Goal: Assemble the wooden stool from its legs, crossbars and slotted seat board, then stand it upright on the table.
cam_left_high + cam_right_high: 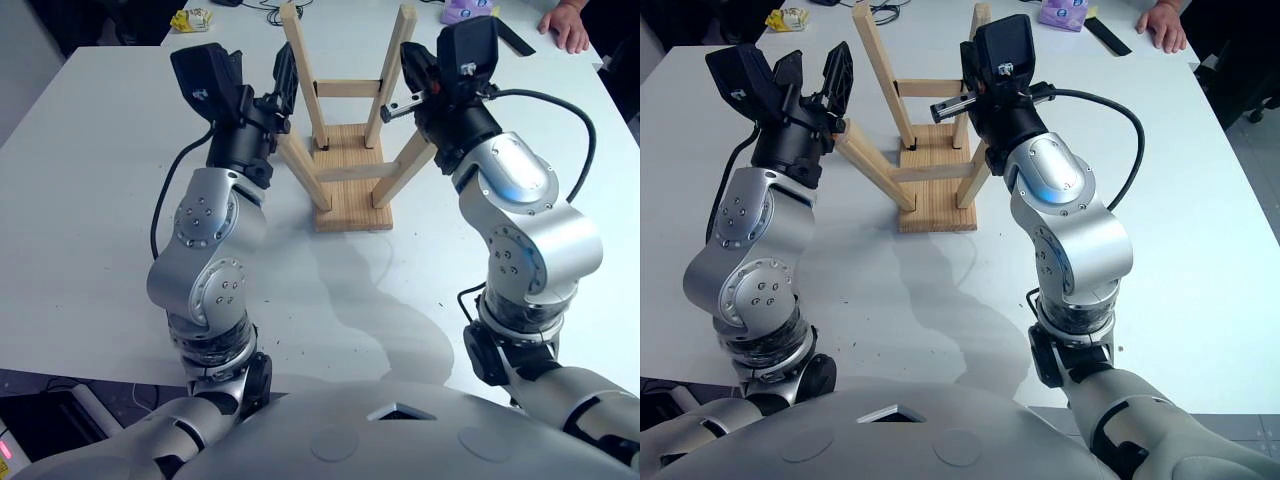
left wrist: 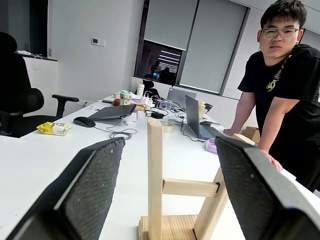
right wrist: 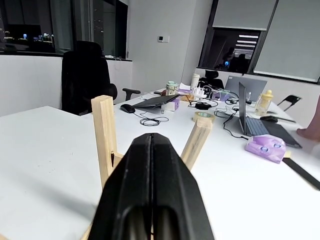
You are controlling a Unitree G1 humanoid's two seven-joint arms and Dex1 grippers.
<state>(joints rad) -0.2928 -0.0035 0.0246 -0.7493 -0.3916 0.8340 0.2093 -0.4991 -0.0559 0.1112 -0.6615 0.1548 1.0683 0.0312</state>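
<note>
Stool (image 1: pixel 350 205) lies inverted on the desk (image 1: pixel 90 200); left end effector (image 1: pixel 258 75) spread wide beside it; right end effector (image 3: pixel 151 150) closed, empty.

On the silver arms (image 1: pixel 205 240), raised forward, the black 2-finger left gripper (image 1: pixel 815 62) gapes wide; the black right gripper (image 3: pixel 152 145) is pressed closed.

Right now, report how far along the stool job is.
Done: the stool looks assembled, four legs and crossbars set in the seat board. In hand: nothing; the left gripper is open beside the left legs, the right gripper shut near the right legs. Left: it stands upside down, seat on the table, so it needs flipping upright.
</note>
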